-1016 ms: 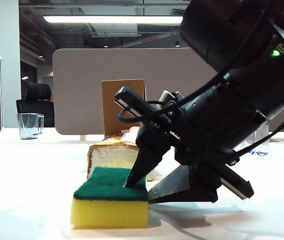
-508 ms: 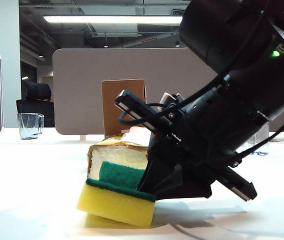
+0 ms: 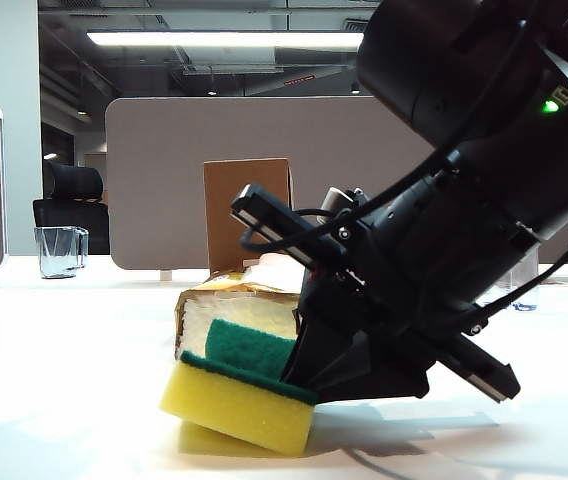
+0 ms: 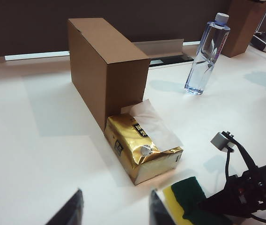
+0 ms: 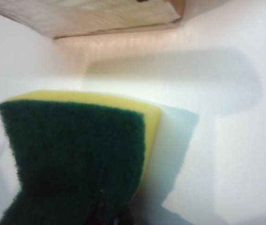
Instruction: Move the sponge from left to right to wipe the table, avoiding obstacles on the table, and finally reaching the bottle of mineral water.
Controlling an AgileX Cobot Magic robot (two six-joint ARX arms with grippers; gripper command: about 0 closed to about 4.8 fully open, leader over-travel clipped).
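Right claw (image 3: 309, 375) pinches the sponge (image 3: 239, 395), tilted, long axis dipping toward it; left claw (image 4: 116, 211) gapes.

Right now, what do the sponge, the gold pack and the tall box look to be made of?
The sponge, pinched by the right gripper: yellow foam under a coarse green scouring layer, fuzzy fibres showing. The gold pack: shiny crinkled film, probably plastic, soft white tissue sticking out. The tall box: matte brown cardboard.

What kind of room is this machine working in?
Most likely an open-plan office or lab. Grey partition screens stand behind the white table, a black office chair sits beyond, and strip lights hang under an exposed ceiling.
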